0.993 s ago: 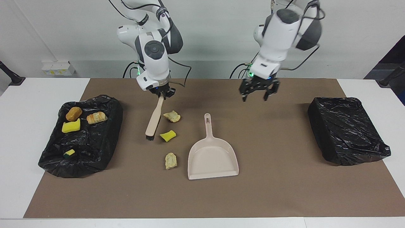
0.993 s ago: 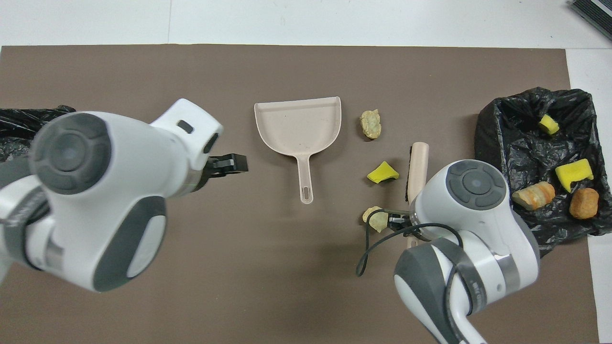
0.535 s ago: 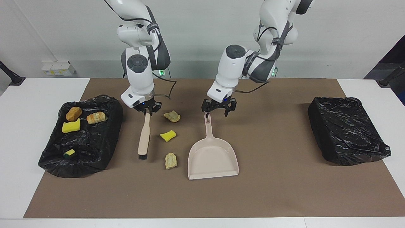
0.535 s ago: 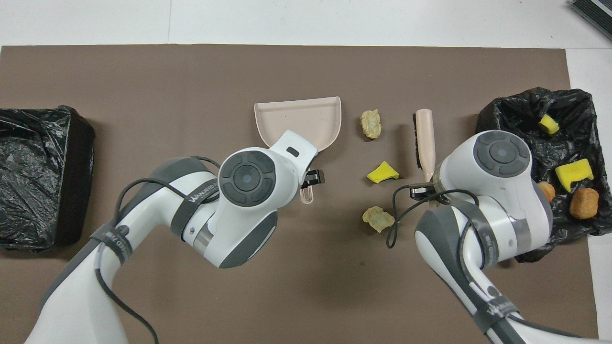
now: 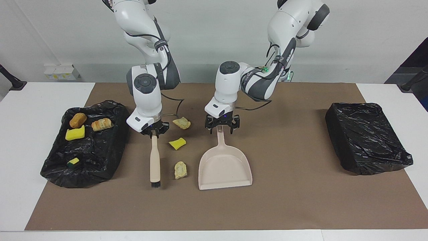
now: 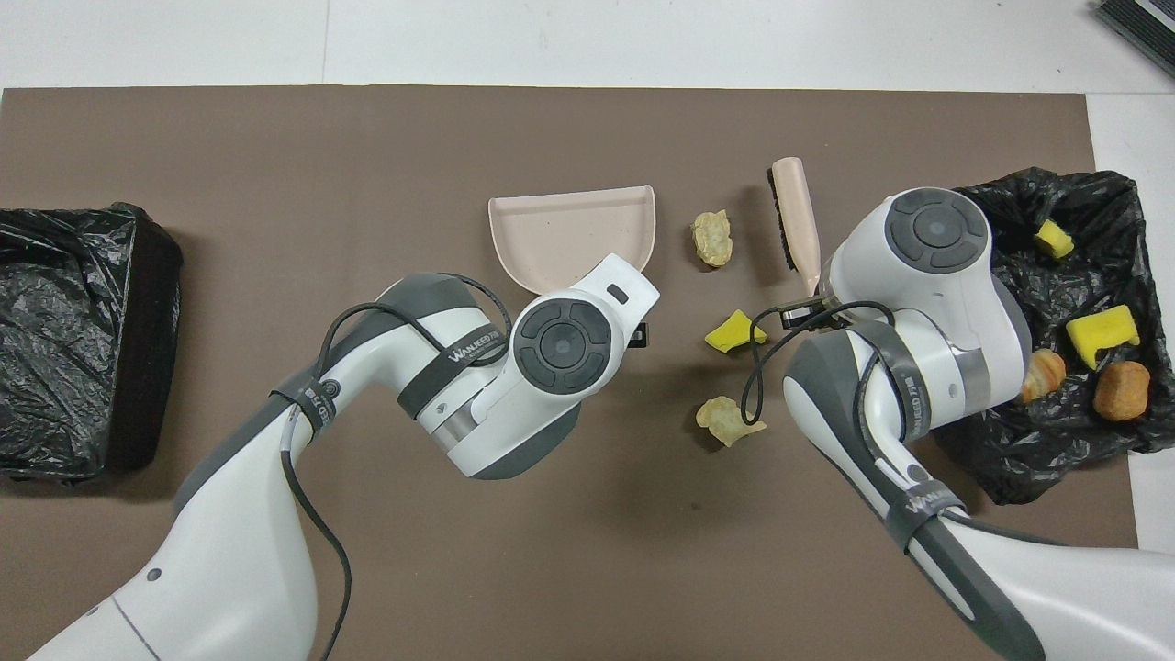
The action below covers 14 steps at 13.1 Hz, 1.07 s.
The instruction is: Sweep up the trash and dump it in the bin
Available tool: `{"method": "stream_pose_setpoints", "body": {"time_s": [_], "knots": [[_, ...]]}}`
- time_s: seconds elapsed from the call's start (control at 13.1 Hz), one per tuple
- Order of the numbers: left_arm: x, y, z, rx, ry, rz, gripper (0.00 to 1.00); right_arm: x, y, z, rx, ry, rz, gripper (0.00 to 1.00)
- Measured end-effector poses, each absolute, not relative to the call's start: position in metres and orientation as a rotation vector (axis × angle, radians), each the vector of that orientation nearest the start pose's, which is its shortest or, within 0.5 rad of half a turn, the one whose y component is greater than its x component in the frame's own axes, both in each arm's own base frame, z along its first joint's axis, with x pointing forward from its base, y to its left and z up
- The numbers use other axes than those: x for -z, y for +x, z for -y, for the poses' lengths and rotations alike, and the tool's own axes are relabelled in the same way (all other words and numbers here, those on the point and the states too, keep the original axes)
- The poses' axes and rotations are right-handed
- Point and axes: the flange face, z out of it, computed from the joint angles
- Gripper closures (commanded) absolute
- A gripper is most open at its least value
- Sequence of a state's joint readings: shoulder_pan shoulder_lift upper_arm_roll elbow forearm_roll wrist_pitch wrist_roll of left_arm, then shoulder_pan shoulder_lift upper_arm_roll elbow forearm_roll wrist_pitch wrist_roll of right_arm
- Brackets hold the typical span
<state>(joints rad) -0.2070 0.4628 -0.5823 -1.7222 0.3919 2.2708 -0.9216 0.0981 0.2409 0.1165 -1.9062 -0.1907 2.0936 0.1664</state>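
My right gripper (image 5: 153,131) is shut on the handle end of a beige brush (image 5: 154,162). The brush's bristle end reaches down to the mat beside the trash. Three trash pieces lie on the mat between brush and dustpan: a beige chunk (image 5: 182,123), a yellow sponge bit (image 5: 177,143) and another beige chunk (image 5: 180,169). My left gripper (image 5: 220,129) stands open with its fingers still above the handle of the beige dustpan (image 5: 224,169). In the overhead view the left wrist hides that handle, and the dustpan (image 6: 569,225) and brush (image 6: 795,220) show.
A crumpled black bag (image 5: 97,150) at the right arm's end carries an orange-brown lump (image 5: 78,120), a striped beige piece (image 5: 102,124) and two yellow sponge bits. A bin lined with black plastic (image 5: 366,137) stands at the left arm's end. A brown mat (image 5: 301,201) covers the table.
The right gripper has carried the brush farther from the robots, alongside the trash. The left gripper swung in from the left arm's end and came down over the dustpan handle.
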Motion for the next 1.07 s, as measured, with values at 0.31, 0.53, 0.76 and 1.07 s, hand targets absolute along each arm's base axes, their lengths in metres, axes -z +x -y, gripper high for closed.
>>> {"method": "stream_pose_setpoints", "body": {"time_s": [0.31, 0.53, 0.76, 1.07], "knots": [[-0.355, 0.512, 0.440, 0.275, -3.188, -0.076, 0.69, -0.371, 0.608, -0.118, -0.003, -3.287, 0.337, 1.00], [-0.353, 0.513, 0.440, 0.262, -3.182, -0.068, 1.00, -0.359, 0.610, -0.119, -0.043, -3.271, 0.470, 1.00], [-0.360, 0.521, 0.434, 0.297, -3.139, -0.168, 1.00, -0.357, 0.609, -0.123, -0.051, -3.264, 0.517, 1.00], [-0.406, 0.543, 0.386, 0.284, -2.915, -0.745, 1.00, -0.352, 0.603, -0.136, -0.091, -3.224, 0.711, 1.00]]}}
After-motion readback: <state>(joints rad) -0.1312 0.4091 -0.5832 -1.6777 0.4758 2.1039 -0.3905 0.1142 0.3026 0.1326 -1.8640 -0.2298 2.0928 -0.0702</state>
